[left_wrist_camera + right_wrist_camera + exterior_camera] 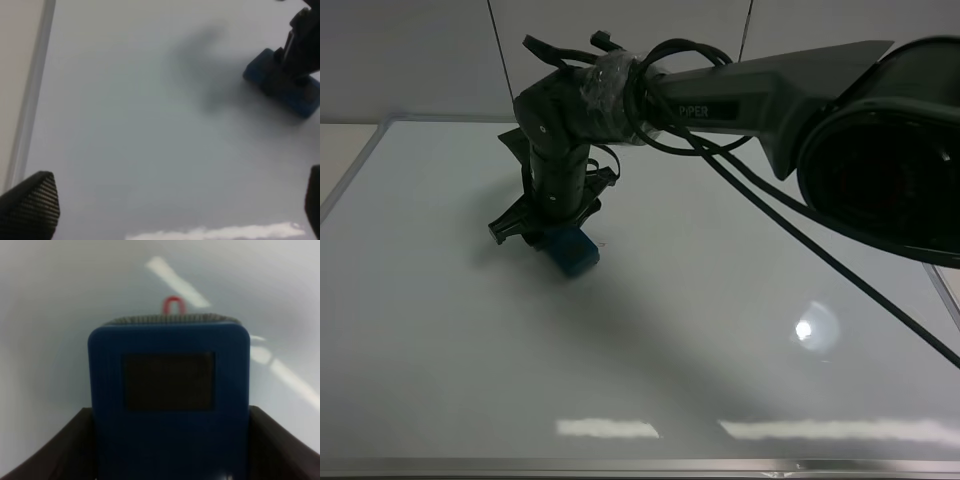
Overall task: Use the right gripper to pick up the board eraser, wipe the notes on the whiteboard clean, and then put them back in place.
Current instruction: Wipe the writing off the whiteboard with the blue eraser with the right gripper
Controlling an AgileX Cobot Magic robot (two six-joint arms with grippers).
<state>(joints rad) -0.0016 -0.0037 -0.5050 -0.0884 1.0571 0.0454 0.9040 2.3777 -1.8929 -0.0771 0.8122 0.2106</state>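
My right gripper (pixel 558 238) is shut on the teal-blue board eraser (pixel 571 249) and presses it down on the whiteboard (pixel 720 330), left of the board's middle. In the right wrist view the eraser (pixel 169 390) fills the frame between the two fingers (pixel 45 450). A small red loop of the notes (pixel 171 305) peeks out just past its far edge; the rest is hidden under it. The left wrist view shows the eraser (pixel 297 97) held by the right arm. My left gripper (pixel 180 207) hovers open and empty above the board near its left frame.
The silver frame of the board (pixel 30 100) runs along the left, with beige table beyond it. The right arm's cables (pixel 820 250) hang over the right half of the board. Light glare spots (pixel 815 328) lie on the glossy surface.
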